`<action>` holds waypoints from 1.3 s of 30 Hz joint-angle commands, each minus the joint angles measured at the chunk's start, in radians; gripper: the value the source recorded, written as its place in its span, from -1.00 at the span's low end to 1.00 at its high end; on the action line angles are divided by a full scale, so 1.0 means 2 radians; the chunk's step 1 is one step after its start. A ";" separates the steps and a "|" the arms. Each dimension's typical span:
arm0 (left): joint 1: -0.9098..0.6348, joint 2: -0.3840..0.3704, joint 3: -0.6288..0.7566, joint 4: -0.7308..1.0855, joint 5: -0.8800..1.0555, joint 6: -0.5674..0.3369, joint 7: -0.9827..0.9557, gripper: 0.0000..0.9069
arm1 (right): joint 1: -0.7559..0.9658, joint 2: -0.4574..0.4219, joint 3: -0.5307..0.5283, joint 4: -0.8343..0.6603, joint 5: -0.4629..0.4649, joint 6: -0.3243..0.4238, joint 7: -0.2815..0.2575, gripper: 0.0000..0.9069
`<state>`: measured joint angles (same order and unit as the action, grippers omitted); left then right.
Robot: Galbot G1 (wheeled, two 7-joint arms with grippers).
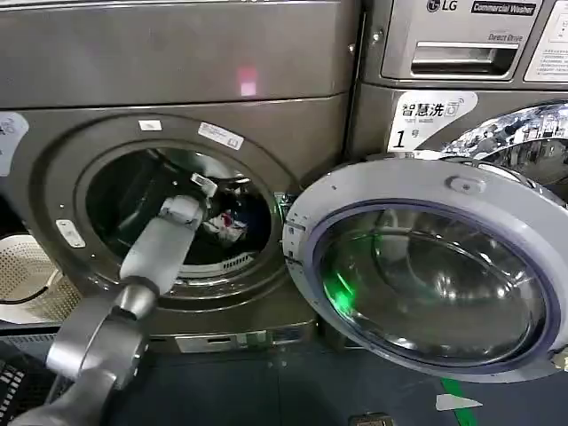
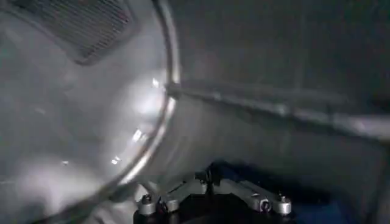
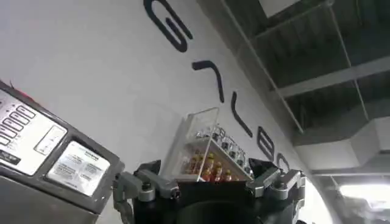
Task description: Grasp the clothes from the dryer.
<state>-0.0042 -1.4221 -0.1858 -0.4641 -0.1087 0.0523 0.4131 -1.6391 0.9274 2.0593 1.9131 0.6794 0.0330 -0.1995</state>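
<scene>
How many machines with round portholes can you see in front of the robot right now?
2: the dryer at left, door swung open; a second LG-panel machine at right, its porthole mostly hidden behind that door.

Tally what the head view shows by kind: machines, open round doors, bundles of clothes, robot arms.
Machines: 2, the dryer and the LG machine
Open round doors: 1, the door
Bundles of clothes: 1, the clothes
Robot arms: 1, the left arm
Total: 5
</scene>
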 commanded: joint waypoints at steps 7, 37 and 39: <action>0.109 -0.008 -0.087 -0.196 -0.065 -0.074 -0.223 -1.00 | 0.002 0.000 0.000 0.003 0.005 -0.001 -0.008 1.00; 0.256 -0.029 -0.116 -0.360 0.016 -0.076 -0.283 -1.00 | -0.010 -0.012 0.020 0.004 0.029 0.019 0.014 1.00; 0.255 -0.030 -0.115 -0.360 0.017 -0.075 -0.283 -1.00 | -0.008 -0.012 0.017 0.005 0.030 0.019 0.013 1.00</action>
<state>0.4907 -1.4799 -0.4145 -1.1599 -0.0845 -0.1006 -0.1445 -1.6574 0.9035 2.0961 1.9217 0.7357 0.0685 -0.1736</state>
